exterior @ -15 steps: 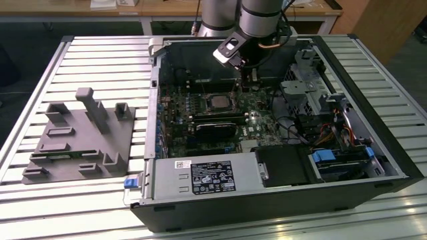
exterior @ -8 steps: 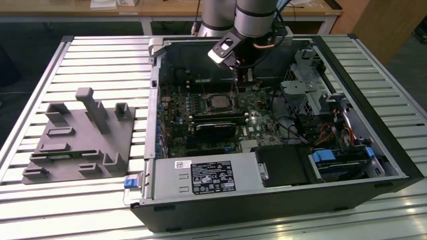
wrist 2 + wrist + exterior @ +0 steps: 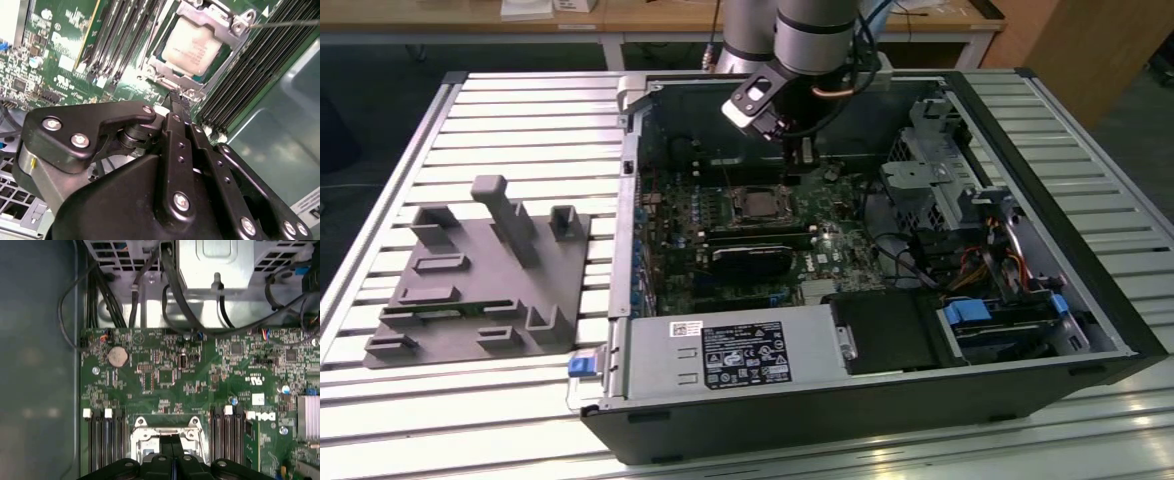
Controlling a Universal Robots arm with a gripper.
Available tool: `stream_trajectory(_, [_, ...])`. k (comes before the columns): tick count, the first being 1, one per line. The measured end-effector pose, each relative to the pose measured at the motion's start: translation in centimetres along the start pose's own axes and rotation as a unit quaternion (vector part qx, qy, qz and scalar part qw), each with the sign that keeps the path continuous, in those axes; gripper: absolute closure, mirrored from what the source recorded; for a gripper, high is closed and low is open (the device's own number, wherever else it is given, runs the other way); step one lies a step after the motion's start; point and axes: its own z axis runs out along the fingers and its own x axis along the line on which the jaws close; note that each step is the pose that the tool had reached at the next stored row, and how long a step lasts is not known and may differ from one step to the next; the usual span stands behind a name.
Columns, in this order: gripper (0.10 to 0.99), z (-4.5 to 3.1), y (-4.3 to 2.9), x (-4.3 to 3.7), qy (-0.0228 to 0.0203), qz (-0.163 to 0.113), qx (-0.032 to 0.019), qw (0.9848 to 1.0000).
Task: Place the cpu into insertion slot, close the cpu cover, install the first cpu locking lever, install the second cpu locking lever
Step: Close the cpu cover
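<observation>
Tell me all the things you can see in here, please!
computer case: one, black, open, on the slatted table
motherboard: one, green, inside the case
cpu: one, silver-grey, framed by the cpu cover
graphics card: one, black, on the motherboard
coin battery: one, silver, on the motherboard
fixture block: one, grey, on the table, exterior view's left
gripper: one, black, shut, tips close to the cpu cover

Silver-grey tubular arm, matte black gripper body, round silver screws, slim black fingers, small yellow mark
</observation>
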Motion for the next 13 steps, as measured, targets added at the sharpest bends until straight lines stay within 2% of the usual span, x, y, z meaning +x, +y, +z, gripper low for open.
stream_trajectory(8, [0.98, -0.03, -1.83, -0.04, 0.0001, 0.0, -0.0042, 1.0])
stream_trajectory(10, [0.98, -0.03, -2.25, -0.05, 0.0001, 0.0, -0.0066, 1.0])
stream_trajectory(13, [0.98, 0.08, -2.75, -0.05, 0.0008, 0.0, -0.013, 0.9999])
